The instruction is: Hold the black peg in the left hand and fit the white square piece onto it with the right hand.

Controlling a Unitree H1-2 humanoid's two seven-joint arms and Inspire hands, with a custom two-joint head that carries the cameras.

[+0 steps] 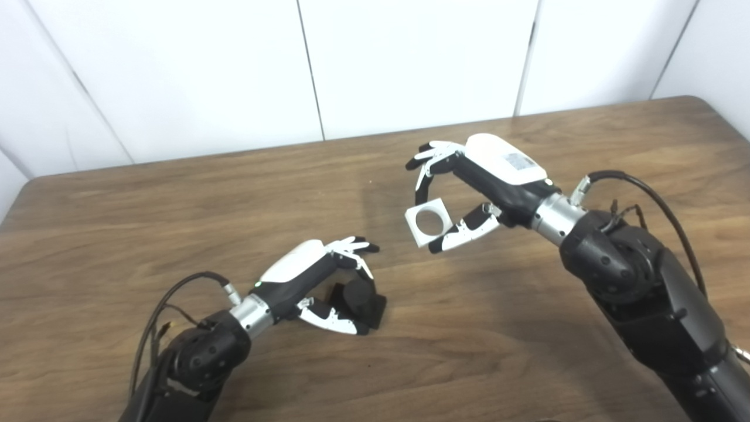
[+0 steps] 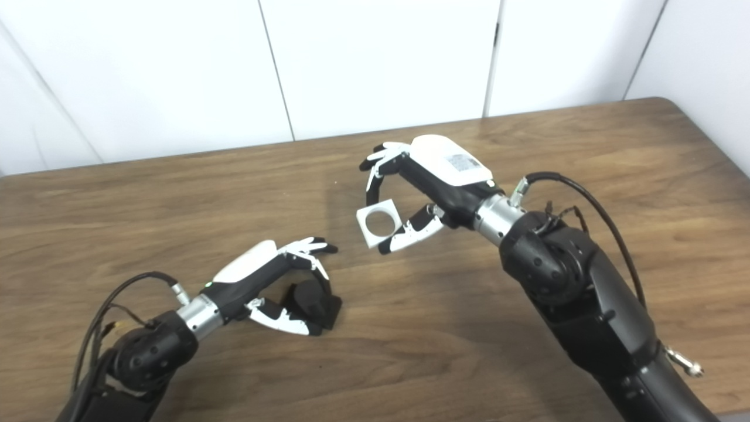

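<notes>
Right hand pinches the white square piece in its fingers, raised up-right of the black peg — which the left hand grips low by the table (peg's axis unclear)

No text is reading legibly; a small grey label is sitting on the right hand's back, blurred.

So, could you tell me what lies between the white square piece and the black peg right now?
Nothing does: only bare wooden table shows between the white square piece in the right hand and the black peg in the left hand, clearest in the left eye view.
</notes>
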